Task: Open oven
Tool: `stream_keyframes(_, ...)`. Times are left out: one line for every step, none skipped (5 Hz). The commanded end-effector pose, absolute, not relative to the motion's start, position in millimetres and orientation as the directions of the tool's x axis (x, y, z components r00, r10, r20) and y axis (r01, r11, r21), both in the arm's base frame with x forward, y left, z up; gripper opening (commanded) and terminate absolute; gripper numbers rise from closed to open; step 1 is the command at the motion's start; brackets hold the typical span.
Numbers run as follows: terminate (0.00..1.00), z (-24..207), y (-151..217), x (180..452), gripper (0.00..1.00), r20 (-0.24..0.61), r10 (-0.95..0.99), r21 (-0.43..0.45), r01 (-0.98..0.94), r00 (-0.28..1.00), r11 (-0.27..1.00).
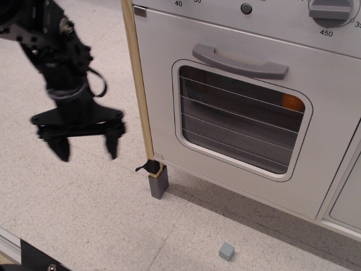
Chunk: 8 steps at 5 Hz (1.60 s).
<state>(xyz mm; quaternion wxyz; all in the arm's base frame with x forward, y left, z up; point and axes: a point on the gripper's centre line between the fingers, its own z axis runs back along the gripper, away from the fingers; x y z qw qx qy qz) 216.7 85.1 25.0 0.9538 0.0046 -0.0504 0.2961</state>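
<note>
1. surface: pale speckled floor (84,209) with faint seam lines; a small grey cube (226,251) lies loose on it, in front of the oven and apart from it.
2. oven (316,141): fills the right and upper part of the view, door shut and facing the camera, tilted slightly in frame.
3. handle (240,61): grey bar above the window (240,120), long axis running left to right; something orange shows behind the glass — identity unclear.
4. dial (331,11): top right, partly cropped.
5. wooden post (137,84) along the oven's left edge, on a grey foot (158,183).
6. gripper (86,148): black, slightly blurred, left of the post, fingers spread and pointing down — holding nothing, clear of the door.
</note>
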Motion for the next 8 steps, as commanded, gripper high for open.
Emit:
stream_keyframes(0.0,76,52,258,1.0,0.148,0.803,-0.228,-0.77,0.578,0.596)
stream_keyframes(0.0,96,41,279,1.0,0.108,0.884,-0.364,-0.81,0.454,0.46)
stream_keyframes(0.0,110,35,302,1.0,0.079,0.936,-0.487,-0.806,0.343,0.337)
stream_keyframes(0.0,113,32,322,1.0,0.015,0.974,-0.573,-0.797,0.225,0.193)
stream_keyframes(0.0,111,26,340,1.0,-0.014,0.985,-0.596,-0.793,0.17,0.128)
stream_keyframes(0.0,106,24,357,1.0,-0.061,0.99,-0.588,-0.806,0.127,0.067)
stream_keyframes(0.0,99,23,366,1.0,-0.082,0.992,-0.578,-0.815,0.099,0.034)
stream_keyframes(0.0,92,23,369,1.0,-0.087,0.993,-0.551,-0.834,0.083,0.022)
